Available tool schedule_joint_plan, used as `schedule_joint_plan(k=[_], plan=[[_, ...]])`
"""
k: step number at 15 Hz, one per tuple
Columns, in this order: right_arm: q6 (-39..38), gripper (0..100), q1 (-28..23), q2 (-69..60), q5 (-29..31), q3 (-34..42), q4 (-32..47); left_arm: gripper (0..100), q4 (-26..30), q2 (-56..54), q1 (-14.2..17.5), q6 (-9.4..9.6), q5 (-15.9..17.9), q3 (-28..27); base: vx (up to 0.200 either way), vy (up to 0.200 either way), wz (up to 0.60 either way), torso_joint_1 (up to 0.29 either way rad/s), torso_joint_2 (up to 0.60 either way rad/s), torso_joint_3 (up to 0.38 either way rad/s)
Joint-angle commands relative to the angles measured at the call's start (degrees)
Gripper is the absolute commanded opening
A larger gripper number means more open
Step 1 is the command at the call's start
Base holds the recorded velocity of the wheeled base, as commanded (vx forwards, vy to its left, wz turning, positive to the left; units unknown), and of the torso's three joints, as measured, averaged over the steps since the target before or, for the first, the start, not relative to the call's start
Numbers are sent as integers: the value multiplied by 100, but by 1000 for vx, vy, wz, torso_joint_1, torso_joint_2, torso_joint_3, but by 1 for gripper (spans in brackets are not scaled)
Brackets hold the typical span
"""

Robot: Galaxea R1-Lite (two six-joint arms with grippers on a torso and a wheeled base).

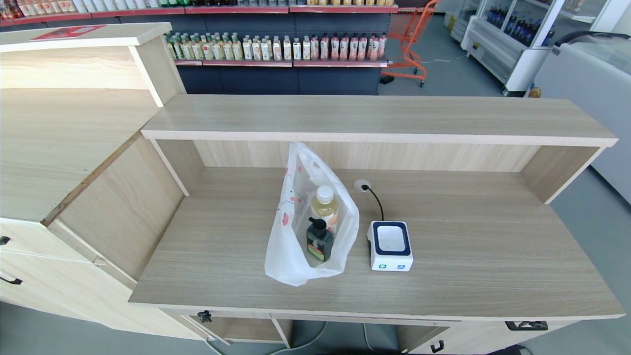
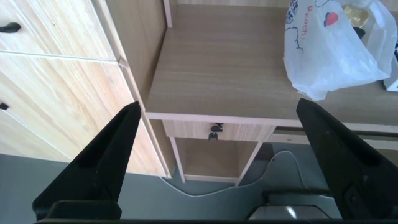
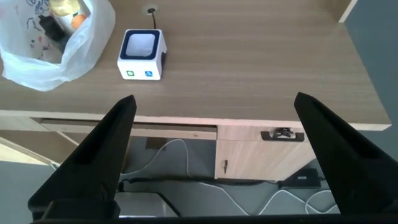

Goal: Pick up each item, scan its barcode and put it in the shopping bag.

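A white plastic shopping bag (image 1: 291,246) stands open on the wooden counter (image 1: 468,256). Inside it are a yellow-liquid bottle with a white cap (image 1: 324,202) and a dark pump bottle (image 1: 319,239). Just right of the bag sits a white barcode scanner (image 1: 390,244) with a dark-framed window, its cable running to a hole in the counter. My left gripper (image 2: 217,158) hangs open higher than the counter's front edge, short of the bag (image 2: 329,56). My right gripper (image 3: 214,158) is also open, back from the counter's front edge, with the scanner (image 3: 142,55) and bag (image 3: 59,46) beyond it.
A raised shelf (image 1: 374,121) runs along the counter's back with side walls at both ends. A taller cabinet (image 1: 59,148) stands to the left. Drawers with key locks (image 2: 214,130) (image 3: 283,132) sit under the front edge. Store shelves and an orange cart (image 1: 411,34) are behind.
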State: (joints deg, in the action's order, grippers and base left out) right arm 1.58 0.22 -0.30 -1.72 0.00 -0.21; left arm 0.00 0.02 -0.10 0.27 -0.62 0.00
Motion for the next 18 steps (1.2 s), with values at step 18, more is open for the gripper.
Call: schedule_joint_plan(k=[18], plan=[[26,100,4,30,-4,0,3,100,0,6,1,35,-8,0,56,-111,0,3,0,1]])
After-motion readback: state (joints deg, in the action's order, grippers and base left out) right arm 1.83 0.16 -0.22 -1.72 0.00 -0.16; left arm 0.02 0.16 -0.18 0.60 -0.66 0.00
